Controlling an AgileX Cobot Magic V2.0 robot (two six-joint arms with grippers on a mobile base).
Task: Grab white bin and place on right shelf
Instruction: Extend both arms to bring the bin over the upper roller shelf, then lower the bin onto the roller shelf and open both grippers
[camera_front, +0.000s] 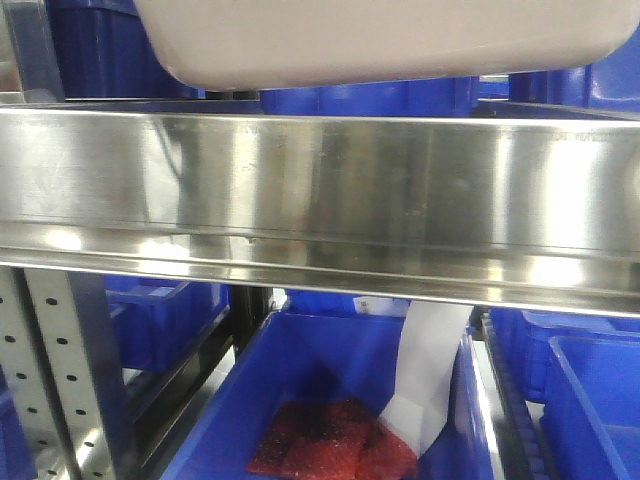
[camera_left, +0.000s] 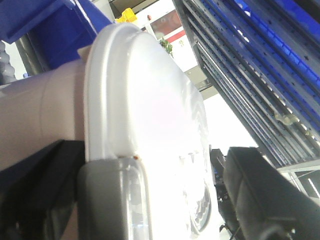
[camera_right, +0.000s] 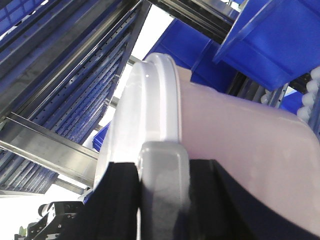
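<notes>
The white bin (camera_front: 380, 40) hangs at the top of the front view, its off-white underside just above and behind the tall shiny front lip of the right shelf (camera_front: 320, 190). In the left wrist view the bin's glossy lid (camera_left: 145, 100) fills the middle. My left gripper (camera_left: 180, 180) is shut on the lid edge, with a grey finger (camera_left: 107, 200) against the rim and a dark finger on the far side. In the right wrist view my right gripper (camera_right: 150, 170) is shut on the lid rim of the pinkish tub (camera_right: 240, 135). One grey finger (camera_right: 162, 175) shows; the other is hidden.
Under the steel shelf stands a blue bin (camera_front: 300, 370) holding red packets (camera_front: 330, 445) and a white sheet (camera_front: 430, 370). More blue bins (camera_front: 590, 390) sit beside it and behind the shelf. A perforated upright (camera_front: 60, 380) rises at the left. Rack rails (camera_right: 50, 145) pass close by.
</notes>
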